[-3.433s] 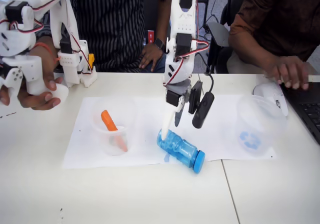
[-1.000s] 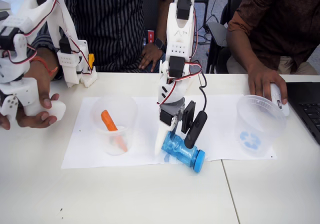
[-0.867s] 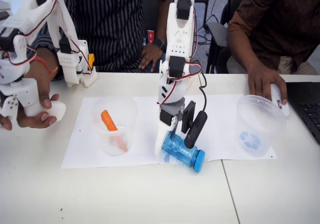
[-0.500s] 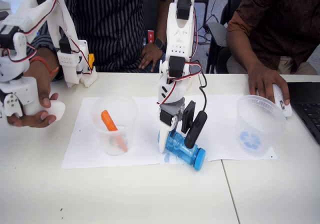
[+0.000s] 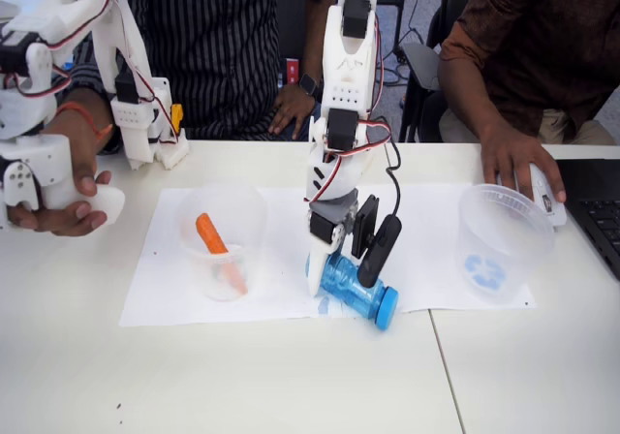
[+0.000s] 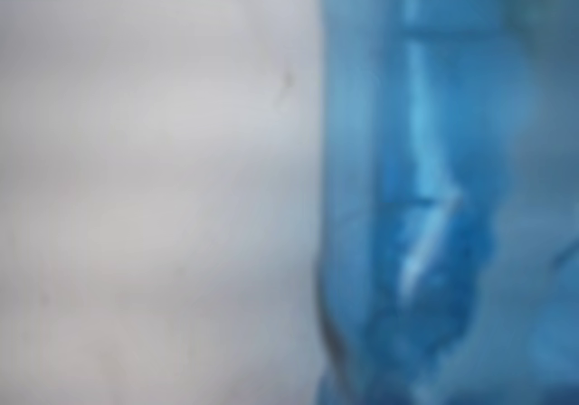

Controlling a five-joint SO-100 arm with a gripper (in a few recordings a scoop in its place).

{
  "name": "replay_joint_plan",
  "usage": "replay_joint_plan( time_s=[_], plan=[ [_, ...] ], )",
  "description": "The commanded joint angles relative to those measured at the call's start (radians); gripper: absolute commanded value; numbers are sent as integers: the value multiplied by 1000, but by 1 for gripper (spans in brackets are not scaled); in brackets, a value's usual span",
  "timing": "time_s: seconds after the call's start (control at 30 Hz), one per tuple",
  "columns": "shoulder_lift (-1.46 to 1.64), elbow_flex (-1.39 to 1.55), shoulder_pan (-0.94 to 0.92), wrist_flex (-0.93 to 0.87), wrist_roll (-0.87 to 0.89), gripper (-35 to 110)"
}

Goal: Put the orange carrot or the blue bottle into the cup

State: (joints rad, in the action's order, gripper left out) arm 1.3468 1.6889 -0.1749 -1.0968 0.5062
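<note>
The blue bottle (image 5: 360, 295) lies on its side on the white paper, its cap pointing front right. My gripper (image 5: 334, 271) is down over its base end: the white finger (image 5: 312, 271) presses against the left side of the bottle and the dark jaw sits on the other side, so it is shut on the bottle. The wrist view is blurred, with the blue bottle (image 6: 434, 188) very close on the right. The orange carrot (image 5: 209, 236) leans inside a smaller clear cup (image 5: 221, 250) to the left. The cup (image 5: 499, 245) with the blue mark stands at the right, apart from the gripper.
A white paper sheet (image 5: 165, 284) covers the table's middle. Right of the cup, a person's hand rests on a mouse (image 5: 538, 190) beside a laptop (image 5: 599, 216). Two people sit behind the table's far edge.
The gripper came down onto the bottle. Its white finger then swung in against the bottle's left side. The bottle shifted slightly on the paper.
</note>
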Motion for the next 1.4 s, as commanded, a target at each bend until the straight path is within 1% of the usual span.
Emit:
replay_joint_plan(
  time_s=[0.0,0.3,0.47,0.63,1.03,1.3,1.37],
  plan=[
    [173,-89,-15,-11,8,21],
    [345,-87,-14,-15,8,21],
    [440,-78,49,-18,8,21],
    [558,-89,127,-75,6,21],
    [816,-91,161,-86,14,21],
    [851,-167,166,-86,20,21],
    [850,-190,193,-86,20,21]
  ],
)
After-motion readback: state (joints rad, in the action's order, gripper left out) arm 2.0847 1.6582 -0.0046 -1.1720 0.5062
